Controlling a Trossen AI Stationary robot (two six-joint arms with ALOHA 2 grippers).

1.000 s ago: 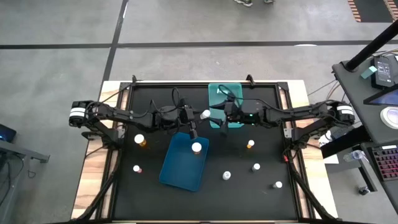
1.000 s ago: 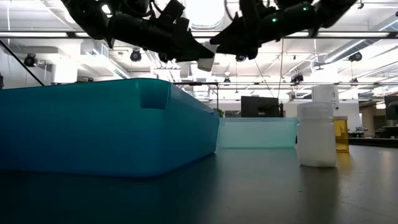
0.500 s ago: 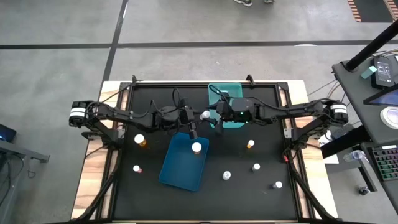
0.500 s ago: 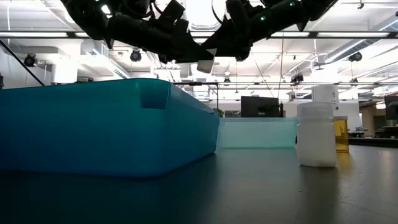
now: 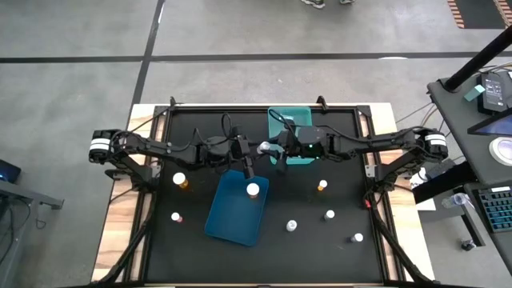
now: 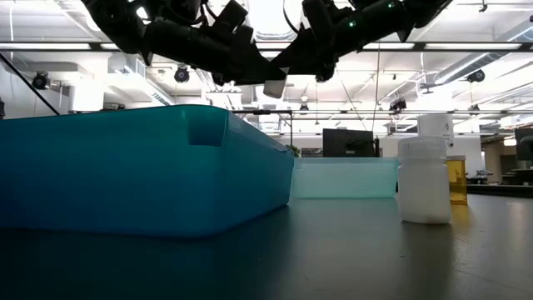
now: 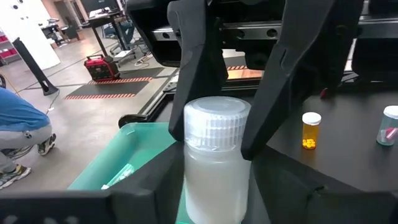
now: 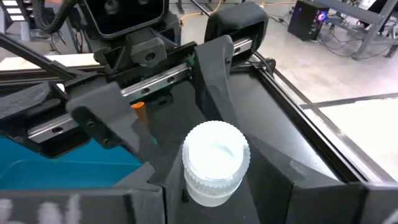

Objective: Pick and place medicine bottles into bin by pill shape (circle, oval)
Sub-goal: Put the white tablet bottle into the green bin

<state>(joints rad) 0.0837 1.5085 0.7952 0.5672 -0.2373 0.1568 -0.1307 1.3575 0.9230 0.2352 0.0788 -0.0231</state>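
My left gripper (image 5: 254,150) is shut on a white medicine bottle (image 5: 264,146), high above the table between the blue tray (image 5: 234,210) and the teal tray (image 5: 290,132). My right gripper (image 5: 273,149) faces it from the right. It is open, with its fingers (image 7: 186,93) close on either side of the bottle's ribbed white cap (image 8: 216,158). I cannot tell whether they touch it. Another white bottle (image 5: 253,190) stands in the blue tray. My left gripper pinches the bottle's white body (image 7: 214,186) between its two fingers, below the cap. The fingers come from the table's left side. The bottle is lifted clear of the table and tilted, with its cap (image 6: 275,86) toward my right gripper.
Two amber bottles (image 5: 181,180) (image 5: 322,186) and several white ones, such as one at the near right (image 5: 330,214), stand loose on the black table. In the low view a white bottle (image 6: 425,179) stands near the teal tray (image 6: 346,177). A person in blue (image 7: 18,134) crouches beyond the table.
My right gripper has moved toward the table's left edge, up to the bottle in my left gripper, and now has its fingers on both sides of the cap. The bottle and my left gripper have stayed in place.
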